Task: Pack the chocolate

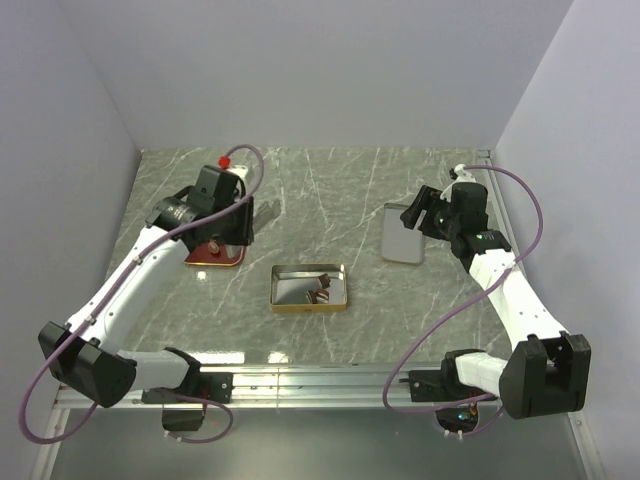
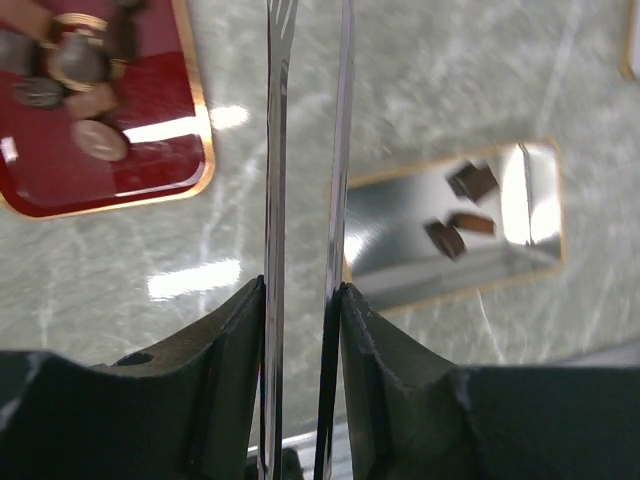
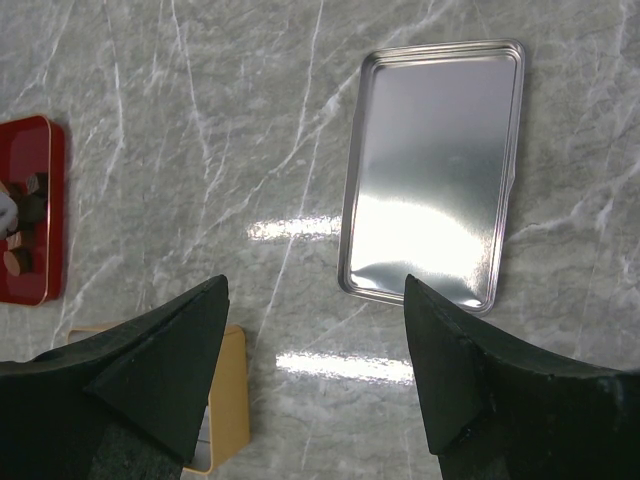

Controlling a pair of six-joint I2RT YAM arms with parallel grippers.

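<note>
Several chocolate lumps [image 2: 98,140] lie on a red gold-rimmed tray [image 1: 213,257], which also shows in the left wrist view [image 2: 150,170]. A few more chocolates [image 2: 446,240] lie in the open gold tin [image 1: 310,288]. My left gripper [image 1: 235,215] is above the red tray's right side. It is shut on metal tongs [image 2: 275,200], and its jaws [image 2: 303,290] press the two blades. The tongs' tips [image 1: 266,210] point right and look empty. My right gripper [image 3: 317,290] is open and empty over a silver lid [image 3: 435,170].
The silver lid [image 1: 403,233] lies inside-up at the right, under my right wrist [image 1: 455,215]. White walls close the table on three sides. A small red item [image 1: 224,160] shows behind the left wrist. A metal rail [image 1: 300,380] runs along the near edge.
</note>
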